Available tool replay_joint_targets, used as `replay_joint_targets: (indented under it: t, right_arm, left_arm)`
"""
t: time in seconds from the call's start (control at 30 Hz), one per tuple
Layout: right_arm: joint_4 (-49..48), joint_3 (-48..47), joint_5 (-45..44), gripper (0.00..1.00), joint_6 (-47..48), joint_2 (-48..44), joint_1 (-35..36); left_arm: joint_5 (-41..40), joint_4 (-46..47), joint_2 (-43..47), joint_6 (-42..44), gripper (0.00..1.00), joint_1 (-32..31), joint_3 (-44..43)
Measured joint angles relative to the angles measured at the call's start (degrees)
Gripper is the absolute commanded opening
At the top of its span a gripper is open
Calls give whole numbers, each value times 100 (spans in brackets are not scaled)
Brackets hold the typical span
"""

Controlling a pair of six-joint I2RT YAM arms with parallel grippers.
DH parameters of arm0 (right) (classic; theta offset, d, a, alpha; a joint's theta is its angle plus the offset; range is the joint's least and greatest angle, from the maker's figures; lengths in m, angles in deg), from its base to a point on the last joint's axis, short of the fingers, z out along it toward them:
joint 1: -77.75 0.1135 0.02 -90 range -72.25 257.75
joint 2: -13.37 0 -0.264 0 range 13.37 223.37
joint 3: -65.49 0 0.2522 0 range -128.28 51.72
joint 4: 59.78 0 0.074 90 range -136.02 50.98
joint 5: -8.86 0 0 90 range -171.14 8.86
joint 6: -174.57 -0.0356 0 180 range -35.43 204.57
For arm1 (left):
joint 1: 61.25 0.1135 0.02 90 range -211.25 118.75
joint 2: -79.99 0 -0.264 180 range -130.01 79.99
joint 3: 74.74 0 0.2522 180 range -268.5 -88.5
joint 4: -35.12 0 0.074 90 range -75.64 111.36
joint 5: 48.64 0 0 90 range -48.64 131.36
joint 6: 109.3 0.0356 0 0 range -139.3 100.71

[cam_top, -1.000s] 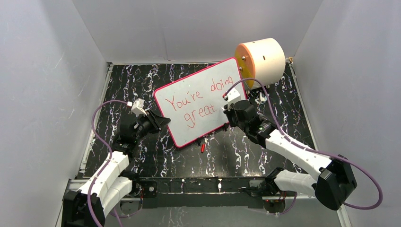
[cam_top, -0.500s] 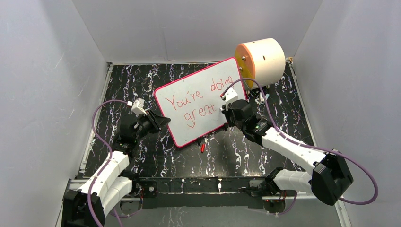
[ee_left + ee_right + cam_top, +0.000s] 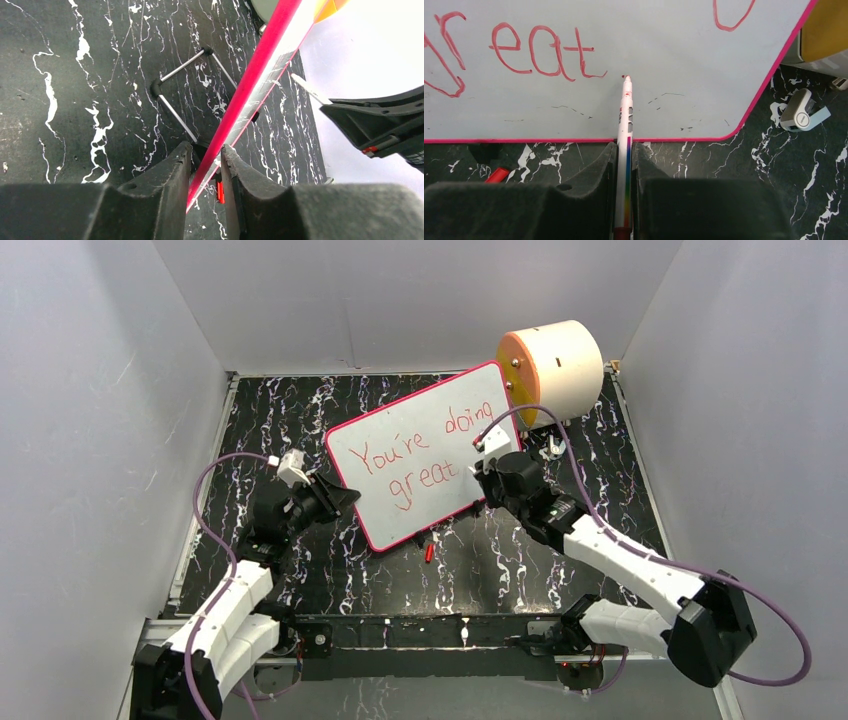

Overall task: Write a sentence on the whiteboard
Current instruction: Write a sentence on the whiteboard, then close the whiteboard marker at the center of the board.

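Observation:
The whiteboard [image 3: 440, 405] stands tilted on the black marble table, pink frame around its white face. The sentence [image 3: 420, 453] "You're doing great" runs across it in red, in two lines; its end "eat" [image 3: 544, 50] fills the right wrist view. My right gripper [image 3: 625, 145] is shut on a white marker [image 3: 626, 117] whose red tip rests on the board just right of "great". My left gripper [image 3: 206, 146] is closed narrowly over the board's pink left edge [image 3: 260, 60]. From above it sits at that edge [image 3: 350, 496], and the right gripper [image 3: 478, 472] is at the board's lower right.
A cream cylinder with an orange face [image 3: 560, 365] lies behind the board's right corner. A red cap [image 3: 429, 552] lies on the table below the board. A small white and blue object [image 3: 801, 117] sits right of the board. A wire stand [image 3: 175, 107] props the board from behind. Grey walls enclose the table.
The right arm's elbow swung slightly left and back again, while its gripper stayed at the board beside "great". The left arm and the board have not moved.

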Motion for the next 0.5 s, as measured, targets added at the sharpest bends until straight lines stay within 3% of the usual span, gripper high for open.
replay_joint_targets:
  t: [0.2,0.5]
  right_arm:
    - [210,0,0,0,-63,-595,0]
    - [595,0,-2,0,-133,-1202,0]
  left_arm:
    - [-184,-297,90,2,45,0,-35]
    - [-654,-1552,446,195,59,2,-761]
